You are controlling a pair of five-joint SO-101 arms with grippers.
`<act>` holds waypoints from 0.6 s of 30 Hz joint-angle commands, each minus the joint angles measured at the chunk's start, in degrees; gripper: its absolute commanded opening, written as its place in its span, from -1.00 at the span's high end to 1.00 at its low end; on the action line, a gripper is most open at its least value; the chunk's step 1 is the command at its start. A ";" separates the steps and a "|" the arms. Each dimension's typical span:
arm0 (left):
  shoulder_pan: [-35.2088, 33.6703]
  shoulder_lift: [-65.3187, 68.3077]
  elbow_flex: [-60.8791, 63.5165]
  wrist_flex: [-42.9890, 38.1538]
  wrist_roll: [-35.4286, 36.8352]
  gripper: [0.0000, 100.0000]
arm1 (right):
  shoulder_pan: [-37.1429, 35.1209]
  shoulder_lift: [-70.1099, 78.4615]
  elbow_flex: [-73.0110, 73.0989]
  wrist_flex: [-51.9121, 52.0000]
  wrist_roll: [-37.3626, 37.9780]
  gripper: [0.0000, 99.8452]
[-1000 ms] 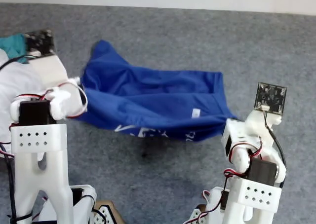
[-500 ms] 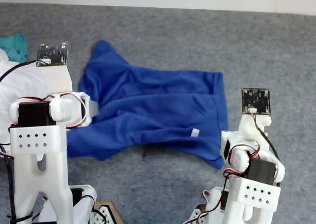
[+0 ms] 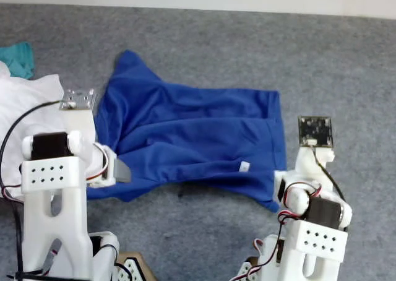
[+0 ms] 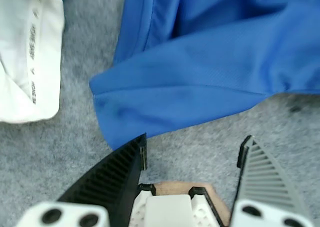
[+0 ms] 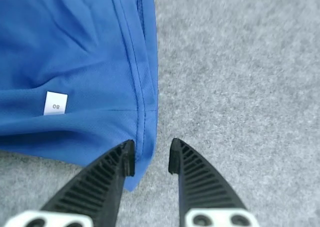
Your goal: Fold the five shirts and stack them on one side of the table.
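A blue shirt (image 3: 192, 132) lies spread flat on the grey table, one sleeve pointing to the far left. In the left wrist view my left gripper (image 4: 192, 152) is open just short of the shirt's near left corner (image 4: 115, 122), holding nothing. In the high view its grey finger (image 3: 122, 171) hangs near that corner. My right gripper (image 5: 150, 154) is open by a narrow gap at the shirt's near right corner (image 5: 142, 132), with the hem lying under its tips. A small white label (image 5: 55, 103) shows on the cloth.
A white shirt (image 3: 25, 108) lies crumpled at the table's left edge, also visible as white cloth (image 4: 30, 52) in the left wrist view. A teal garment (image 3: 18, 56) lies behind it. Bare grey table (image 3: 346, 77) extends to the right and far side.
The blue shirt's near edge, held up and tucked a second ago, now lies spread flat toward the near side. Both grippers have let go and drawn back toward the near edge.
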 commanded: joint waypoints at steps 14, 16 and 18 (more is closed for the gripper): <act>-12.09 -1.19 3.91 -0.26 -8.70 0.40 | -5.67 -0.40 5.76 -6.73 -4.40 0.76; -14.29 -1.19 3.91 -0.26 -9.85 0.40 | -5.58 -0.40 6.02 -7.52 -4.40 0.76; -16.13 -1.19 4.88 -0.70 -10.81 0.40 | -5.58 -0.40 6.11 -7.69 -4.40 0.76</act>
